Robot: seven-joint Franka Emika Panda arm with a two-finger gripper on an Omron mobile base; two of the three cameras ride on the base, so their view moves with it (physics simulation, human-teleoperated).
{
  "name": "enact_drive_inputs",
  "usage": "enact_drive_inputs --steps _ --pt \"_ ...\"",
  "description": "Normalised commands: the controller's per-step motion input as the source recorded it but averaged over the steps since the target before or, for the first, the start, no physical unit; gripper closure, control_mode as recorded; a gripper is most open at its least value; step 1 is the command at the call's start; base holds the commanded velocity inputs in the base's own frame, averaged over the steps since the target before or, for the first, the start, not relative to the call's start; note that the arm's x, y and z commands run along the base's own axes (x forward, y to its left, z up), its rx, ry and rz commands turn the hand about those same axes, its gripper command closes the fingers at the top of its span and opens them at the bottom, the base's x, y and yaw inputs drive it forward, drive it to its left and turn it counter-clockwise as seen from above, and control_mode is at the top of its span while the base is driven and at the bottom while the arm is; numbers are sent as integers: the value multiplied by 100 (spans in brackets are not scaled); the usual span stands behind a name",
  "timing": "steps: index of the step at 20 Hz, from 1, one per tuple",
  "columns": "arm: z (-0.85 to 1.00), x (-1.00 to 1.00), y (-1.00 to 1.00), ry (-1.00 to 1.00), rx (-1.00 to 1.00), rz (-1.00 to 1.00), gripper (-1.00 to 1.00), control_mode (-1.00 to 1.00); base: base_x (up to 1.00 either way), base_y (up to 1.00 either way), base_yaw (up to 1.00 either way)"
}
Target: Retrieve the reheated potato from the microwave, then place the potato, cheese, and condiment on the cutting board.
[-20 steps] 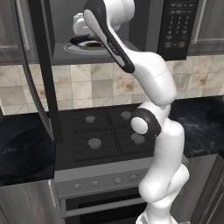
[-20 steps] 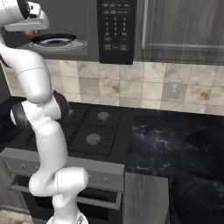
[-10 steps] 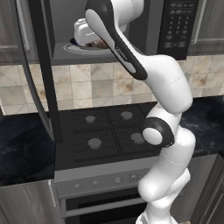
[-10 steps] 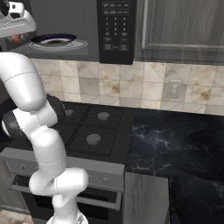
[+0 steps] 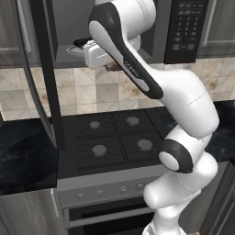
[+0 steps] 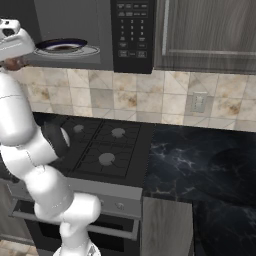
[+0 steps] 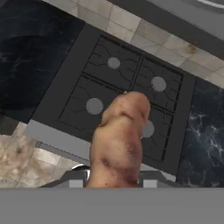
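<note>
The gripper [image 7: 113,177] is squeezed tight on the potato [image 7: 119,140], its 2 fingers on either side. The potato hangs high over the stove [image 7: 131,100], the open microwave [image 5: 114,27] at 12 o'clock.

Home kitchen: stove [image 5: 117,137] w/ burners, microwave [image 6: 100,35] above, tile backsplash [image 6: 165,102], marble counter [image 6: 200,165].

Tan-brown oblong potato [image 7: 119,140] sits between both finger tips and its lower end is hidden behind the grey gripper body; white hand covers most of it in base views, jaws unseen.
</note>
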Motion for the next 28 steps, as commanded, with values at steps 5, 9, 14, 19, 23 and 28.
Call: enact_drive_inputs --steps 5,9,14,19,23,28 --pt "-81 -38 -51 0 5 7 100 -100 0 0 0" --pt "-76 -22 -54 0 3 13 100 -100 0 0 0" --pt "-77 -23 -46 -3 0 13 100 -100 0 0 0" --pt "-58 -3 -45 -1 0 9 100 -100 0 0 0" --pt "-43 0 -32 -12 -1 2 100 -100 0 0 0" --pt "-39 0 -24 -9 0 0 100 -100 0 0 0"
